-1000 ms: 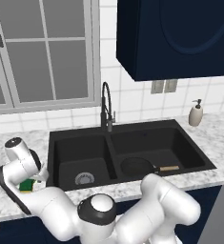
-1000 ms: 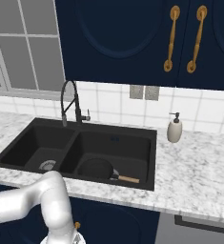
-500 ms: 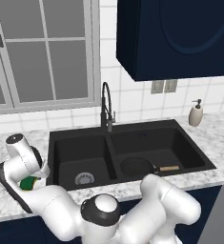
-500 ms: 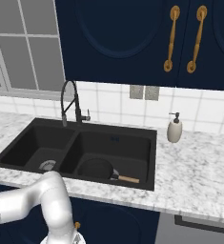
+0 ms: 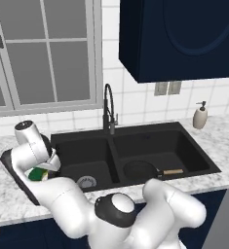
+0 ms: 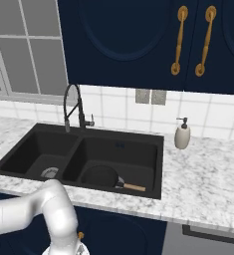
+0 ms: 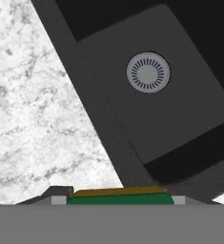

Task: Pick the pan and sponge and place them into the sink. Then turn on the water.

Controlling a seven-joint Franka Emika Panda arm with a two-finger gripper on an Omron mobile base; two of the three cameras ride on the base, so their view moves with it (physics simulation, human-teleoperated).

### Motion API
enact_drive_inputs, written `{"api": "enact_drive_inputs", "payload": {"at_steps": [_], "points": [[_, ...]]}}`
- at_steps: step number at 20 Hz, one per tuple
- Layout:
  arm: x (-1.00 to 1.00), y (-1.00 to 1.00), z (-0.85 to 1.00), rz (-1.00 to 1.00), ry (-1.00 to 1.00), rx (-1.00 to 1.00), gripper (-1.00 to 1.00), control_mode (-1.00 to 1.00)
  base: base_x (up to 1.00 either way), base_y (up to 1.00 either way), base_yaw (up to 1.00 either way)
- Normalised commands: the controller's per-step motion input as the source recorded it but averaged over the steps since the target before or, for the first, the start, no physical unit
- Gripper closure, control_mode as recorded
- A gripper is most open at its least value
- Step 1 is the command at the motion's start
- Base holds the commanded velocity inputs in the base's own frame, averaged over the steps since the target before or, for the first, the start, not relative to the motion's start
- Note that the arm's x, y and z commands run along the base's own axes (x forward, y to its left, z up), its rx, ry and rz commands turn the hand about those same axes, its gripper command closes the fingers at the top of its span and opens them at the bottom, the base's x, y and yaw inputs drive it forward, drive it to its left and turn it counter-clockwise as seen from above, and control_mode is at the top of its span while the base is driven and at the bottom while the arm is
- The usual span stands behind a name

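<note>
1. The jaws of the gripper [image 7: 119, 199] are clamped on the sponge [image 7: 119, 196], which sits between the two tips, green face and yellow layer showing along the bottom of the hand view.
2. To the left of the jaws lies marble counter [image 7: 32, 114]; the sink [image 7: 92, 114] rim runs just beside them, and the left basin's drain [image 7: 148, 72] sits ahead and to the right.
3. The pan [image 5: 140, 170] already lies in the right basin, well apart from the jaws, its handle [image 5: 172, 171] pointing right.
4. Risk: the grip looks shallow, near the sponge's edge, so it could slip out over the counter or rim instead of the basin.
5. Risk: a release too early would leave it on the rim, judging by how little of the jaws clears the edge.
6. Hard to see: the fingertips are mostly cut off, and in the left base view the arm hides much of the sponge.
7. The faucet [image 5: 108, 109] shows no stream; its lever is too small to read.
</note>
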Motion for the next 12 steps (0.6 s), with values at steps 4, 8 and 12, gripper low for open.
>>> {"api": "enact_drive_inputs", "payload": {"at_steps": [4,8,12], "points": [[-0.17,-1.0,0.38,-0.17,-0.02,0.13,1.0,-1.0,0.0,0.0,0.0],[-0.45,-1.0,0.18,-0.06,-0.16,0.2,1.0,-1.0,0.0,0.0,0.0],[-0.41,-1.0,0.01,-0.04,-0.13,0.07,1.0,-1.0,0.0,0.0,0.0]]}}
